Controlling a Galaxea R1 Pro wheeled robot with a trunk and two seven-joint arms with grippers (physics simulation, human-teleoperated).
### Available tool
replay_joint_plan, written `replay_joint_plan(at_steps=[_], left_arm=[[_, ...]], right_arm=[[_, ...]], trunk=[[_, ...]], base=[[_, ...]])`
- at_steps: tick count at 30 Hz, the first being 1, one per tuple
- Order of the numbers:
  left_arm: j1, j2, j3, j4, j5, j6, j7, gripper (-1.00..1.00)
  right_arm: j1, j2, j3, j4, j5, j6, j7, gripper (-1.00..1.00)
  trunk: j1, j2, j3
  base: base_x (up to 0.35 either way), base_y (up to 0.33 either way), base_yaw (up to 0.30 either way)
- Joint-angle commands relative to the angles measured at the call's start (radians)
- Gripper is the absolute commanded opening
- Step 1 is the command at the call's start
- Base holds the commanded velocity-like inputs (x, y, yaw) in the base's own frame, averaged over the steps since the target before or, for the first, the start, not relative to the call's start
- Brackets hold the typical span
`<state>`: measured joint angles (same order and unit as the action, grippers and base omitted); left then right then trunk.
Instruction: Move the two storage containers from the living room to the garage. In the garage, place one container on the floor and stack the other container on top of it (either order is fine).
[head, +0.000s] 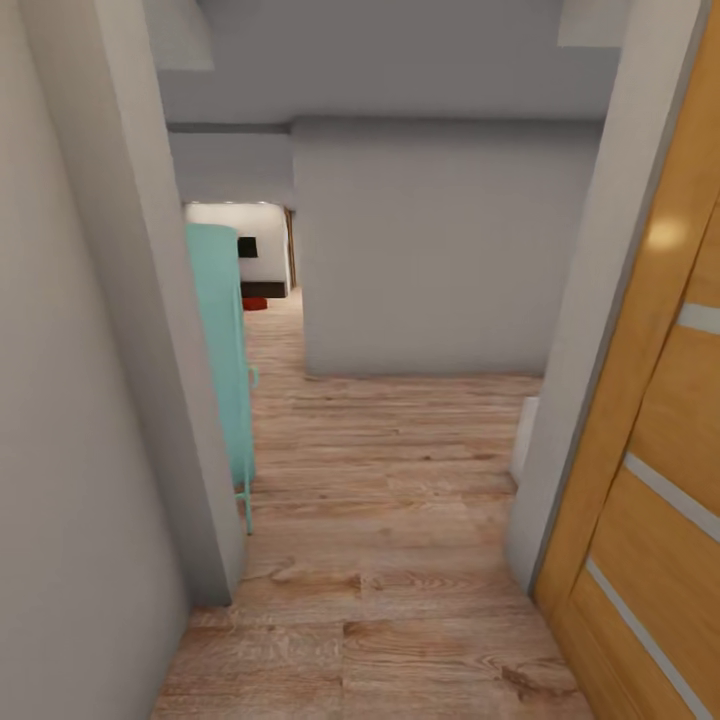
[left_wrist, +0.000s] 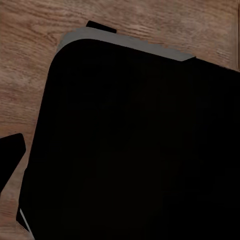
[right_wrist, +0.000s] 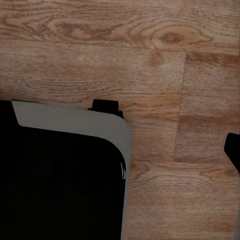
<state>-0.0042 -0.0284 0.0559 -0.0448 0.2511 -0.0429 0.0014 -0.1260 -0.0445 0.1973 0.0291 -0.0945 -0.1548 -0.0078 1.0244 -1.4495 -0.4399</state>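
Observation:
I am in a narrow hallway with a light wood plank floor (head: 380, 560). Through the far opening I see part of the living room, with a black shape (head: 248, 247) on its white wall. On the floor there lies a small orange-red object (head: 255, 303), possibly one of the storage containers, too far off to be sure. The garage and its dark grey floor are out of view. In each wrist view a single dark fingertip (left_wrist: 11, 152) (right_wrist: 233, 150) hangs over the planks beside my black base (left_wrist: 135, 150) (right_wrist: 55, 185). Nothing is held there. Whether the jaws are open or shut is not visible.
A grey wall corner (head: 150, 350) stands close on the left, with what looks like a folded teal ironing board behind it. An open wooden slatted door (head: 650, 470) and its grey frame (head: 590, 330) crowd the right. A grey wall (head: 440, 250) faces me, and the passage continues along its left side.

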Motion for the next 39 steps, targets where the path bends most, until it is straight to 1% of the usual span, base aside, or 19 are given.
replay_joint_plan(at_steps=[1, 39], left_arm=[[0.000, 0.000, 0.005, 0.000, 0.002, -0.003, 0.000, 1.00], [0.000, -0.001, 0.005, 0.000, 0.003, -0.003, 0.000, 1.00]], right_arm=[[-0.001, 0.002, 0.008, 0.003, -0.010, -0.006, -0.001, 1.00], [-0.001, -0.009, 0.016, 0.003, -0.001, 0.009, -0.001, 1.00]], trunk=[[0.001, 0.000, -0.001], [0.001, 0.000, -0.001]], base=[[0.322, 0.000, 0.000], [0.322, -0.005, 0.000]])
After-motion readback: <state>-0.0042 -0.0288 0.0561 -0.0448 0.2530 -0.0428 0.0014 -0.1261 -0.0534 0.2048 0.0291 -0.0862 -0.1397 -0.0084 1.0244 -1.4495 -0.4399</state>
